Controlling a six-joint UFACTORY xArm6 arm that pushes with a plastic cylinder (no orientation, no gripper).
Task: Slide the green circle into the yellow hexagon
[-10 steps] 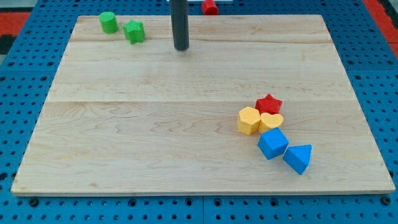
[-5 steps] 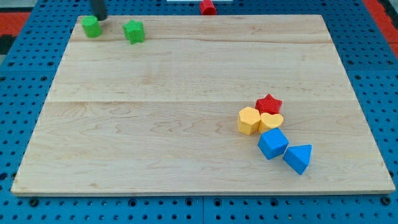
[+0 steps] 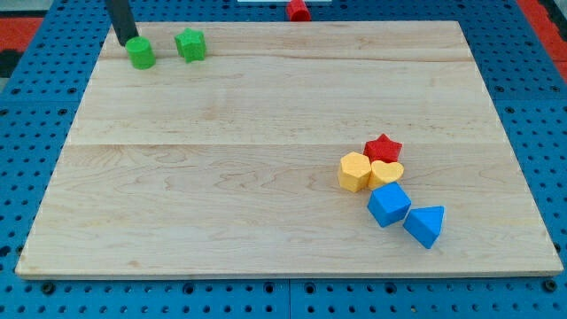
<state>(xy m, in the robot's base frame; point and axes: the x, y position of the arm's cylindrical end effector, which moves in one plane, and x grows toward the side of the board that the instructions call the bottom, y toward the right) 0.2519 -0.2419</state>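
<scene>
The green circle (image 3: 140, 53) stands near the board's top left corner. My tip (image 3: 127, 41) sits right at its upper left side, touching or nearly touching it. The yellow hexagon (image 3: 354, 171) lies far off at the view's lower right, pressed against a yellow heart (image 3: 386, 172). A second green block (image 3: 190, 44), with angular sides, sits just to the right of the green circle.
A red star (image 3: 383, 147) touches the yellow blocks from above. A blue cube (image 3: 388, 204) and a blue triangle (image 3: 425, 225) lie below them. A red block (image 3: 299, 10) sits beyond the wooden board's (image 3: 266, 221) top edge.
My rod moved from the top centre to the top left corner. The green circle first shifted left, then slid down and slightly right with my tip behind it.
</scene>
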